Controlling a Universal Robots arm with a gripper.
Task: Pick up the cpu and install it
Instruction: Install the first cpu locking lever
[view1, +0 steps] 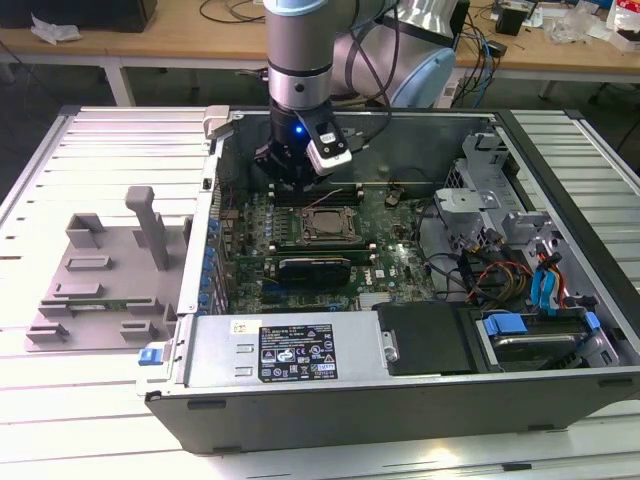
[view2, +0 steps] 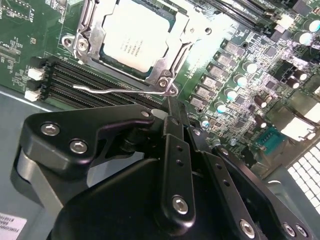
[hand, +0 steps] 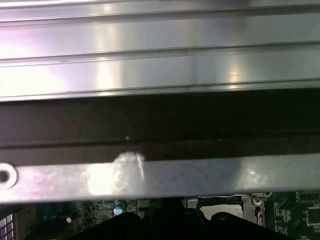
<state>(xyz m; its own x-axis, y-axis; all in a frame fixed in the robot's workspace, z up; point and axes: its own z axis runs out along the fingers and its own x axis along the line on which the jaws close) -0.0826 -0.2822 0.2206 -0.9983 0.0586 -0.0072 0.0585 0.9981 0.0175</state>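
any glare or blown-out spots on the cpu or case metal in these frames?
Second wrist view: the pale silver-grey square cpu in the motherboard socket is strongly lit, its top nearly washed out; the black gripper in the foreground is dark. First wrist view: bright glare patches on the silver metal case rail. Exterior view: even light, a blue indicator glows on the wrist, cpu not blown out.
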